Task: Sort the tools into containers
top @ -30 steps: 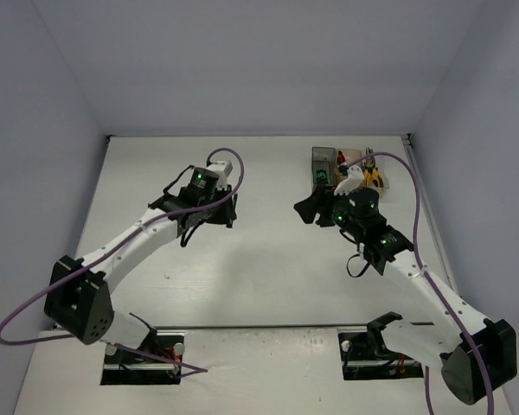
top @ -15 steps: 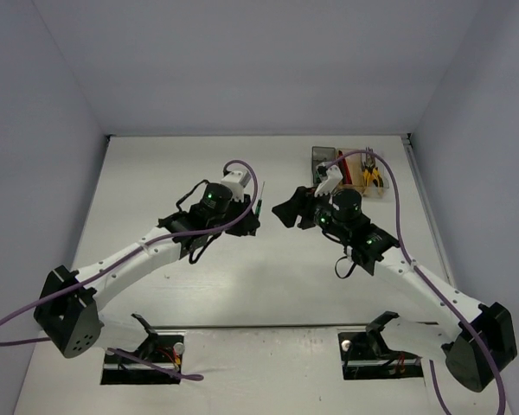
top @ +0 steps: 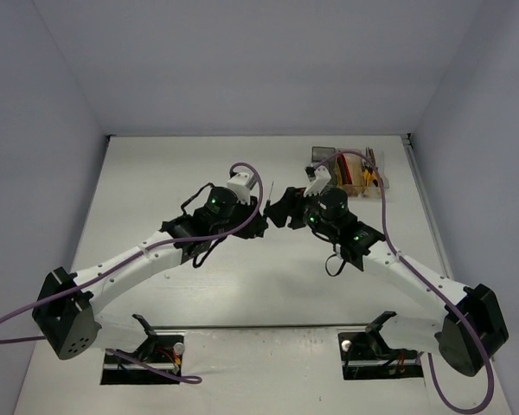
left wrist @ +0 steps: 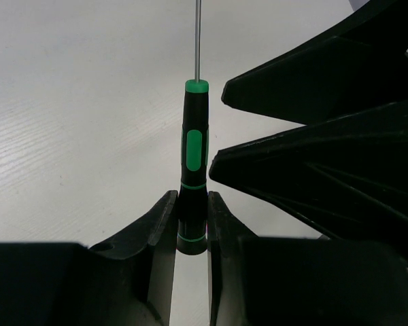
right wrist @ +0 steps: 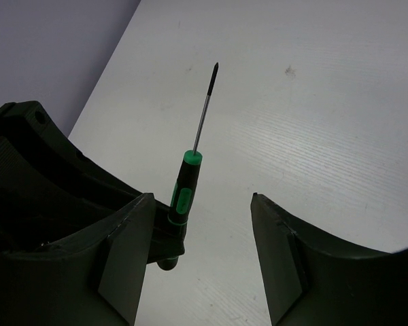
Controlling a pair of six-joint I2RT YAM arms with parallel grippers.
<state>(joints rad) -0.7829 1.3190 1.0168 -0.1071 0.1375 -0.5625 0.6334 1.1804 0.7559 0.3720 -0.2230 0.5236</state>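
I count one screwdriver (left wrist: 194, 149), black and green, at the centre of the overhead frame. Two grippers meet there: the left gripper (left wrist: 192, 204) and the right gripper (right wrist: 200, 200). In the upper right I make out three bins, a smoky grey bin (top: 320, 156), an amber bin (top: 379, 190) and a clear bin; the tools inside are too small to count
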